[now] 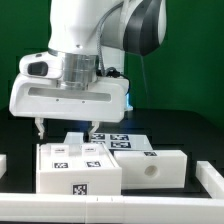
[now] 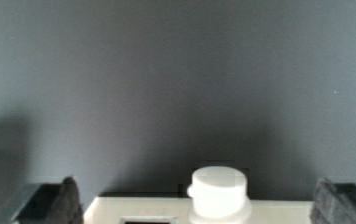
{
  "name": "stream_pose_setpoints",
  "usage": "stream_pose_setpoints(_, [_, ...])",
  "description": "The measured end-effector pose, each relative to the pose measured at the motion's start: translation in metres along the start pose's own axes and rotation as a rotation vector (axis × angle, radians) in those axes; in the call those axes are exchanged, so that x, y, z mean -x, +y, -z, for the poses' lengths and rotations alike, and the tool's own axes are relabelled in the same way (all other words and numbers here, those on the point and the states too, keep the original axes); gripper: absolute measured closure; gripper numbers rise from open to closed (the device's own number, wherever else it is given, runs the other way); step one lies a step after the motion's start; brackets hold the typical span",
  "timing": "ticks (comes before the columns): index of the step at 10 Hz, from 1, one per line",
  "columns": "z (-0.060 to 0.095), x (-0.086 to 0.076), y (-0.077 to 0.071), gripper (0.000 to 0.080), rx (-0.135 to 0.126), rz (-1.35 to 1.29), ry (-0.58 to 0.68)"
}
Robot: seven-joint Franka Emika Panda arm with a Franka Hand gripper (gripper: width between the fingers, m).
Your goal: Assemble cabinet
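Where the black tabletop point(image 1: 195, 135) meets a green backdrop point(image 1: 190, 60), the cabinet point(image 1: 80, 168) pieces sit near six o'clock in the exterior view, just under the gripper point(image 1: 64, 128). Its fingers are spread wide and grip nothing. A white peg point(image 2: 216, 190) stands between them, and the wrist view cuts off most of the piece beneath it.

The white arm point(image 1: 100, 30) points straight down, and its end effector point(image 1: 64, 127) holds both fingers point(image 1: 39, 127) wide apart, gripping nothing.
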State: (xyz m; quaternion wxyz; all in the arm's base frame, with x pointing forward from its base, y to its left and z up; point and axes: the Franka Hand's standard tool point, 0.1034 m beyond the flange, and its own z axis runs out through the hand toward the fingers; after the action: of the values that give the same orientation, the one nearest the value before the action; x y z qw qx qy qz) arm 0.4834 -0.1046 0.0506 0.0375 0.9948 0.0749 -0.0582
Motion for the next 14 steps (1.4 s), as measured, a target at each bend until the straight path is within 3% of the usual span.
stream_pose_setpoints(1, [-0.004,0.005,0.004,0.0151,-0.035,-0.025,-0.023])
stream_pose_setpoints(3, [-0.013,0.008,-0.004,0.0151,-0.083,-0.057,-0.025])
stream_pose_setpoints(5, [-0.015,0.004,-0.009,0.0151,-0.117,-0.069,-0.017])
stream_pose_setpoints(10, [-0.016,0.003,-0.007,0.0151,-0.108,-0.071,-0.012])
stream_pose_setpoints(11, [-0.022,0.0,-0.003,0.0151,-0.082,-0.041,0.007])
stream_pose_setpoints(14, [-0.033,-0.007,-0.002,0.0151,-0.047,-0.013,0.026])
